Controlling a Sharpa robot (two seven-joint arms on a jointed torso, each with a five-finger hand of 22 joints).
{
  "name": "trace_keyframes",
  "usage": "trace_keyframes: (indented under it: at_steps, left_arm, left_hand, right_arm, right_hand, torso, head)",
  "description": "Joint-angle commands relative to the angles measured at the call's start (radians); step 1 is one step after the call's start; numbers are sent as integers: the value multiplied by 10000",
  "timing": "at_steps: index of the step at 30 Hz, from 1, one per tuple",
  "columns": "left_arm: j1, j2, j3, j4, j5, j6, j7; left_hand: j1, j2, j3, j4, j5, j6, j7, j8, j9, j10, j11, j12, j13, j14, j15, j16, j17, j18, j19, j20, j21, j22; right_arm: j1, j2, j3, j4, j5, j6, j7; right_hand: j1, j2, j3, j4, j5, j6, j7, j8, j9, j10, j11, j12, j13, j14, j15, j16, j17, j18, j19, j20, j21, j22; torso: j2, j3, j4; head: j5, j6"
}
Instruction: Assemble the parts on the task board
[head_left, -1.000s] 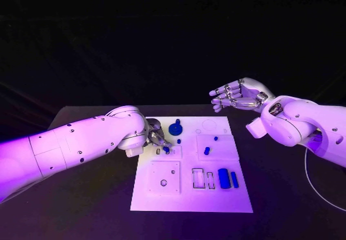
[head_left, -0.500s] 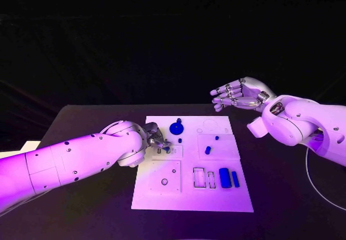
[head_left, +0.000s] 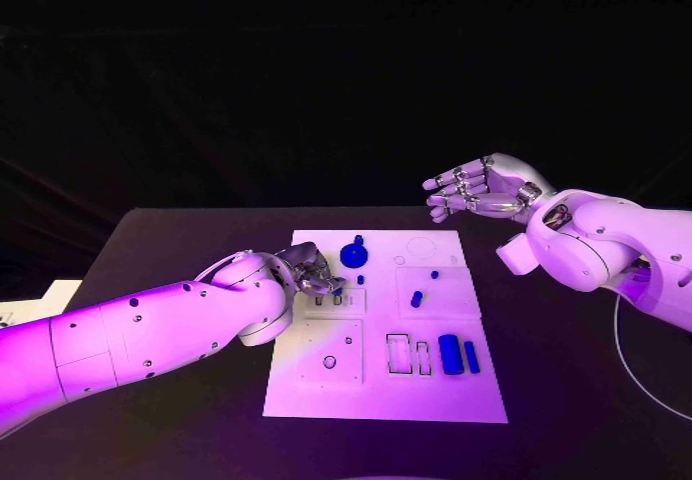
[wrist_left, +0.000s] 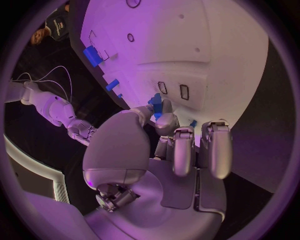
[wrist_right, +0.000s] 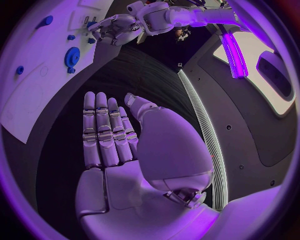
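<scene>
Two robot hands are in the scene. The left robot hand is low over the left edge of the white flat plastic task board on the black worktop, and it pinches a small blue plastic part between thumb and fingertips. The right robot hand hangs high beyond the far right corner of the board, with straight fingers, holding nothing.

The pinched part looks light, stiff and smooth, so it may slip or turn in the pinch; a firm grip on its side faces seems best. Other blue pieces rest on the board: a round blue gear-like disc and two blue bars near the right edge.
</scene>
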Motion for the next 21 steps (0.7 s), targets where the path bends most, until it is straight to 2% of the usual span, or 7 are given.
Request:
trace_keyframes:
  at_steps: [1, 9, 21]
  left_arm:
    - [-28, -3, 6, 40, -254, 96, -4]
    - [-88, -7, 6, -16, -259, 441, -229]
    - [-163, 30, 6, -66, -259, 546, -265]
  left_hand:
    - [52, -50, 1902, -1875, -7, 27, -41, 37, 12, 95, 8, 34, 8, 1031, -19, 30, 2632, -128, 696, 6, 49, 1907]
    - [40, -57, 1919, -1874, -8, 33, -42, 38, 15, 96, 6, 28, 1, 1031, -20, 30, 2632, -122, 686, 4, 33, 1884]
    - [28, -66, 1937, -1874, -9, 39, -44, 39, 17, 105, 4, 36, 11, 1031, -22, 30, 2632, -123, 687, 2, 34, 1887]
  right_arm:
    - [-12, 3, -2, -5, 14, 189, 132]
    - [-26, 15, -8, -24, 33, 231, 147]
    - [-36, 19, -14, -31, 50, 281, 165]
  right_hand:
    - [-89, 12, -45, 16, 33, -71, 8, -19, -5, -62, -24, -42, -9, -44, 55, -47, -17, 6, 13, 88, -34, -8]
    - [-89, 12, -45, 16, 33, -71, 8, -19, -5, -62, -24, -42, -9, -44, 55, -47, -17, 6, 13, 88, -34, -8]
    - [-114, 20, -48, 23, 37, -75, 10, -19, -5, -68, -22, -42, -9, -47, 57, -47, -24, 7, 18, 94, -51, -20]
  torso:
    - [-3, 4, 3]
    - [0, 3, 2]
    - [7, 0, -4]
  head:
    - [1, -14]
    - [27, -40]
    - [40, -79]
